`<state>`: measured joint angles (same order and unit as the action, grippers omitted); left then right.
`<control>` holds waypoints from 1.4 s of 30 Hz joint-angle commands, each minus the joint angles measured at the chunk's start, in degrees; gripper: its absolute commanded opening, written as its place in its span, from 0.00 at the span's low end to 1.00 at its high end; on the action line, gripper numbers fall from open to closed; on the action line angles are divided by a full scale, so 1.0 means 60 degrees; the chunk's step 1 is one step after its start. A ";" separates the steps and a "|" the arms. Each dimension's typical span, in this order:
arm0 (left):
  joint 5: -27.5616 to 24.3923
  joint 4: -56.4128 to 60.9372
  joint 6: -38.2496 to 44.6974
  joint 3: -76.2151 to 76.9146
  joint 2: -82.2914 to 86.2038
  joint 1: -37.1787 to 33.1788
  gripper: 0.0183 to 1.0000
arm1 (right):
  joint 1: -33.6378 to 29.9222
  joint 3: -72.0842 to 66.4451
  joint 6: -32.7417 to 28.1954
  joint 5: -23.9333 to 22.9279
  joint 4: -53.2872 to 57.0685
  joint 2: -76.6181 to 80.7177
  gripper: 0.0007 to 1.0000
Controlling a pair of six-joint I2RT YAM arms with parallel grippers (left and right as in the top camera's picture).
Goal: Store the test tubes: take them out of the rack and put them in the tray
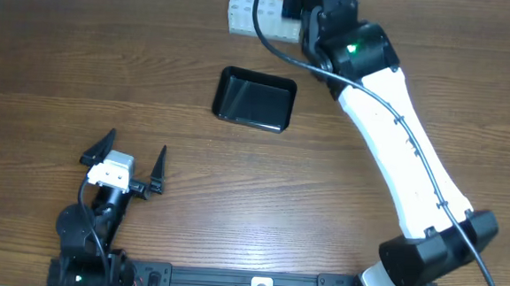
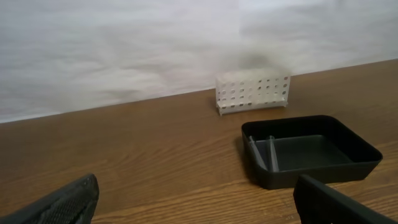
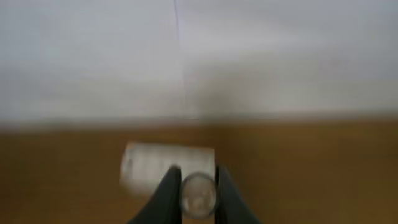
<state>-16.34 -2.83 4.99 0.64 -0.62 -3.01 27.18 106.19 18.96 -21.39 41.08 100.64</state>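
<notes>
The white perforated rack (image 1: 256, 17) stands at the table's far edge, also seen from the left wrist (image 2: 252, 91) and below the right wrist camera (image 3: 155, 167). My right gripper (image 3: 198, 182) hangs just above the rack, shut on a clear test tube (image 3: 198, 195) seen end-on between its dark fingers. The black tray (image 1: 256, 100) sits mid-table, nearer than the rack; in the left wrist view the tray (image 2: 348, 171) seems to hold a clear tube along one side. My left gripper (image 1: 133, 148) rests near the front left, open, with nothing between its fingers (image 2: 62, 202).
The right arm's white link (image 1: 405, 152) stretches diagonally from the front right to the rack. Bare wooden table lies between the left gripper and the tray. A pale wall rises behind the table's far edge.
</notes>
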 commanded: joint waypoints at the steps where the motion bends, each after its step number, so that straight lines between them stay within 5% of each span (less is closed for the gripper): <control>1: -0.0095 -0.0004 0.0131 -0.0051 0.0073 0.0029 1.00 | 0.0452 -0.0321 0.2007 0.1446 0.1577 0.0725 0.05; 6: -0.0095 -0.0004 0.0131 -0.0051 0.0073 0.0029 1.00 | 0.0484 -0.0962 0.2623 0.2419 0.1767 0.1559 0.05; 14: -0.0095 -0.0004 0.0131 -0.0051 0.0073 0.0029 1.00 | 0.0448 -0.1290 0.3894 0.2415 0.1406 0.2783 0.07; 30: -0.0095 -0.0004 0.0131 -0.0051 0.0076 0.0029 1.00 | 0.0251 -0.1290 0.4127 0.2412 0.0925 0.3781 0.14; 42: -0.0095 -0.0004 0.0131 -0.0051 0.0076 0.0029 1.00 | 0.0222 -0.1290 0.4124 0.2412 0.0725 0.4124 0.29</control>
<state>-16.34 -2.81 4.99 0.64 -0.60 -3.01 28.86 98.39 43.53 -6.50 45.69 124.86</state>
